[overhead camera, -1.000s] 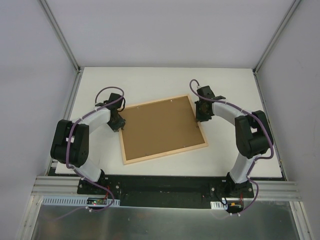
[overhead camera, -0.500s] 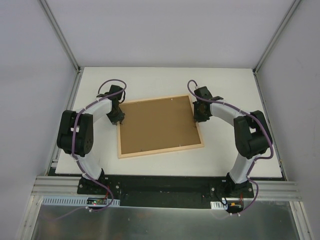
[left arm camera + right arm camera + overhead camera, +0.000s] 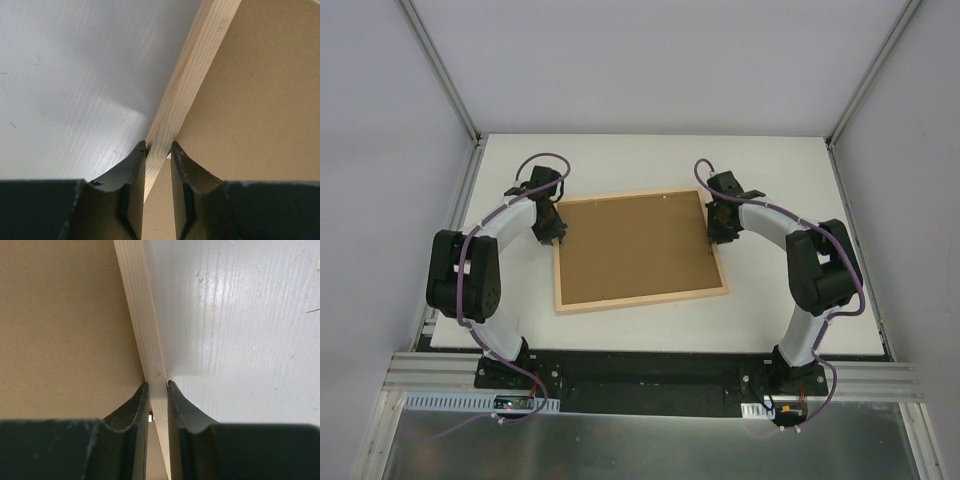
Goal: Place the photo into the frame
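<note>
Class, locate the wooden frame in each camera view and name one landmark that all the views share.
Top external: the frame sits at picture centre, slightly tilted.
Left wrist: its rail slants from top right down into the left gripper, jaws closed on it.
Right wrist: its rail runs from top centre-left down into the right gripper.
Shared landmark: the brown backing board beside the rail.

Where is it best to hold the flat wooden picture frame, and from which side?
Grip the light wooden rectangular frame by its thin side rails, from above. It lies flat and the brown backing board fills its middle, so only a rail can be pinched, as the left end effector and right end effector show.
</note>
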Robot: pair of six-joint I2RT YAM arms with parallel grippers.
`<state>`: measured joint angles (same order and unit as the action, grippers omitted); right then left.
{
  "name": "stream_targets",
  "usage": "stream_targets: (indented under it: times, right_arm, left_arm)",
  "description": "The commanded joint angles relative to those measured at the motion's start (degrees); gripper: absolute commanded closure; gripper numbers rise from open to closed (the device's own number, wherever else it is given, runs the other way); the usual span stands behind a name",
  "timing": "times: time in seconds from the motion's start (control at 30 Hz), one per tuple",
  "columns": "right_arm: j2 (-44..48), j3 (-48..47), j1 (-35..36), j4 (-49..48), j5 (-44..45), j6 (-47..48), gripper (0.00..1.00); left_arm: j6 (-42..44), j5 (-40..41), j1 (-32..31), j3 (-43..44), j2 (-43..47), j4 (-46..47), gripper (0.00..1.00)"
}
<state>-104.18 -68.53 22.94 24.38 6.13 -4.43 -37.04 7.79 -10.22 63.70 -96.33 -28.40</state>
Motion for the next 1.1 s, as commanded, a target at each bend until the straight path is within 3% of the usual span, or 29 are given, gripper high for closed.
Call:
stream_targets:
  times: [0.0, 0.23, 0.6, 0.73, 0.93, 1.07]
  right_arm:
    - [-2.0, -1.1, 0.2, 0.8, -0.9, -1.0, 1.00]
    - [-2.2, -1.0, -0.2, 0.6, -1.5, -0.8, 0.99]
    - [-2.1, 0.2, -0.2, -0.1, -2.1, -1.5, 0.99]
    - [-2.1, 0.2, -0.3, -0.2, -2.4, -1.5, 0.99]
    - [-2.2, -0.7, -0.4, 0.7, -2.0, -1.3, 0.99]
    - [-2.3, -2.3, -0.3, 2.4, -1.3, -1.3, 0.99]
  left_arm:
    - [1.0, -3.2, 0.0, 0.3, 4.8, 1.7, 0.83]
    - [0.7, -4.3, 0.8, -1.1, 3.6, 1.9, 0.93]
    - [-4.7, -6.3, 2.0, -5.4, -0.1, 6.0, 0.64]
    - [-5.4, -7.7, 2.4, -6.7, 0.1, 8.0, 0.60]
    - [-0.6, -10.2, 1.4, -6.9, 5.7, 9.3, 0.45]
    - [4.8, -9.1, -3.1, -7.2, 12.6, 9.2, 0.35]
